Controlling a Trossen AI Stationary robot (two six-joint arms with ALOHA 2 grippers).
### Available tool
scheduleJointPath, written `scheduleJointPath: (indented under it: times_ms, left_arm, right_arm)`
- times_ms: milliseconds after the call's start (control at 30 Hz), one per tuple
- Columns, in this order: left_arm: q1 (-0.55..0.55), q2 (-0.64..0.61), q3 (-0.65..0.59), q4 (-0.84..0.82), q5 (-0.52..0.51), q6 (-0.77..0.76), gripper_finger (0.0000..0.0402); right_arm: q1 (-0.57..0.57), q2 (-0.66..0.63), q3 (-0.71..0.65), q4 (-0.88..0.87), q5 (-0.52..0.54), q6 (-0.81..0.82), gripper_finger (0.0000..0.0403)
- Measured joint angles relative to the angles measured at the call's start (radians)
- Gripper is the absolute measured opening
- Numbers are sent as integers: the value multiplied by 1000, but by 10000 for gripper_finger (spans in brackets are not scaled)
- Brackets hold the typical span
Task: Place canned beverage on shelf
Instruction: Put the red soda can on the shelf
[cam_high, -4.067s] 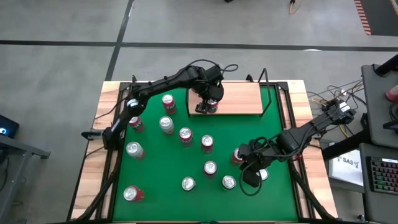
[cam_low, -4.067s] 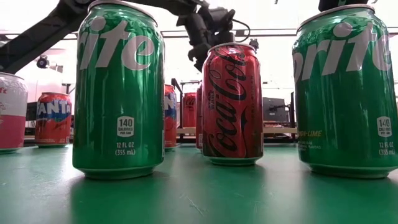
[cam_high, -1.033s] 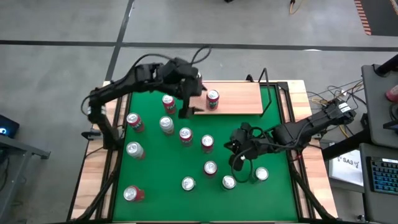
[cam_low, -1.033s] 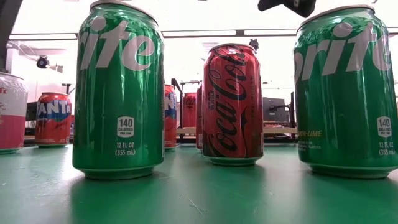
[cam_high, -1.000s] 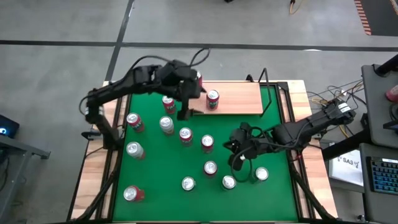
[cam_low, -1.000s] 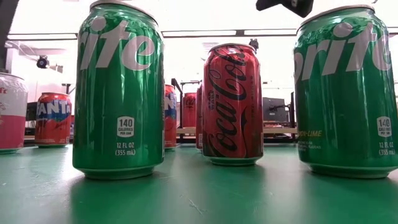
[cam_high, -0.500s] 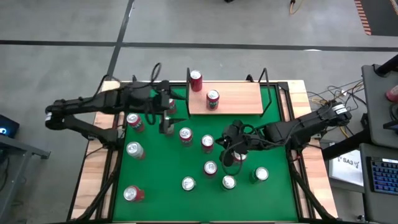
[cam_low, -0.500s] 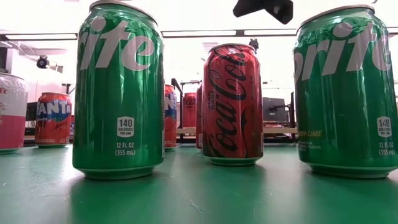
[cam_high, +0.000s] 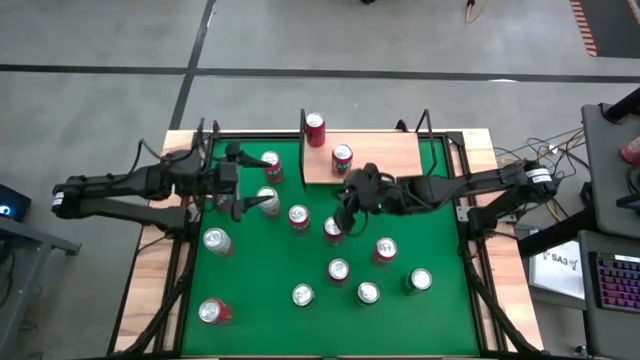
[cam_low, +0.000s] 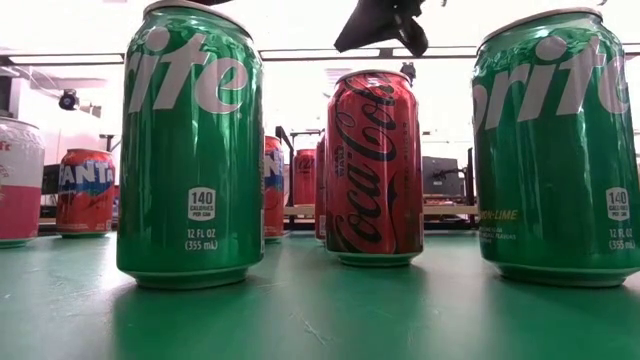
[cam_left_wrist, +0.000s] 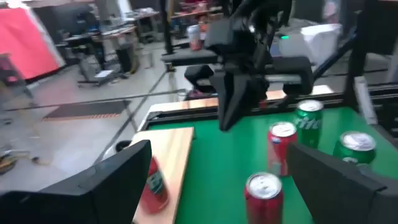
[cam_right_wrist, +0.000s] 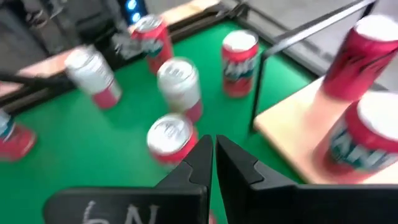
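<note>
Found right gripper (cam_high: 347, 214) shut, empty, centre frame, just above upright can (cam_high: 333, 229); left gripper (cam_high: 240, 192) open, farther left; shelf (cam_high: 385, 158) above.

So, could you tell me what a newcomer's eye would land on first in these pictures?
Probably the scatter of cans standing all over the green table, with two Sprite cans looming closest in the low view. Next, the shelf at the far edge, already carrying two red cans. The right hand, shut, hangs above the middle cans; the left hand is open near the left side.
</note>
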Motion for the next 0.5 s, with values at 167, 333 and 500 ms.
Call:
scheduleJointPath:
  times_ms: [167,333,500]
  left_arm:
    - [0,-98,-80,36,-110,19,354]
    - [0,-159,-106,48,-110,57,354]
    - [0,-199,-133,51,-110,64,354]
  right_arm:
    - [-98,2,7,32,7,-9,12]
    - [-205,12,8,31,7,33,12]
    - [-288,17,8,18,1,63,12]
